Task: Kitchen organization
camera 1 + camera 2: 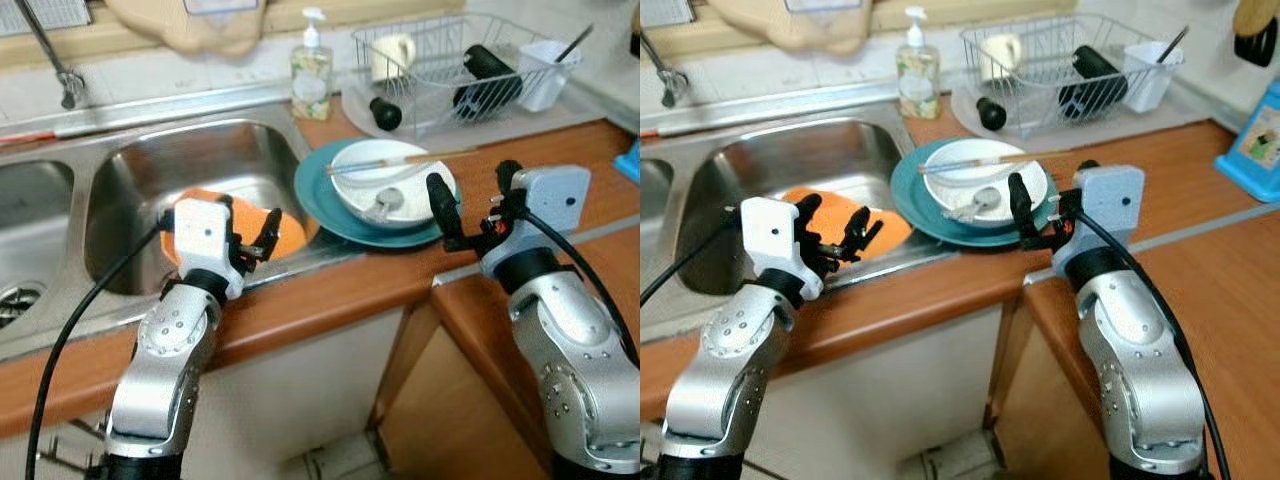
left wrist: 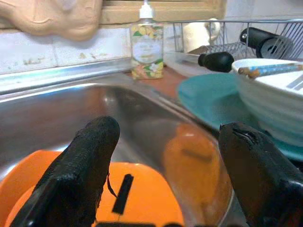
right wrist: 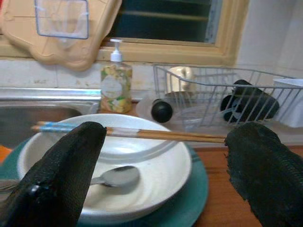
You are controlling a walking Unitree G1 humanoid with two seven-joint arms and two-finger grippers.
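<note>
My left hand [image 1: 262, 238] hovers spread over the steel sink basin [image 1: 150, 170], above one flat orange plastic plate [image 1: 290, 235] lying inside it. On the wooden bench [image 1: 330, 290] to its right sits one round teal plate [image 1: 320, 195] carrying one white bowl [image 1: 395, 175], with one metal spoon [image 3: 111, 177] inside and wooden chopsticks [image 3: 156, 135] across the rim. My right hand [image 1: 472, 205] waits spread just beside that bowl
</note>
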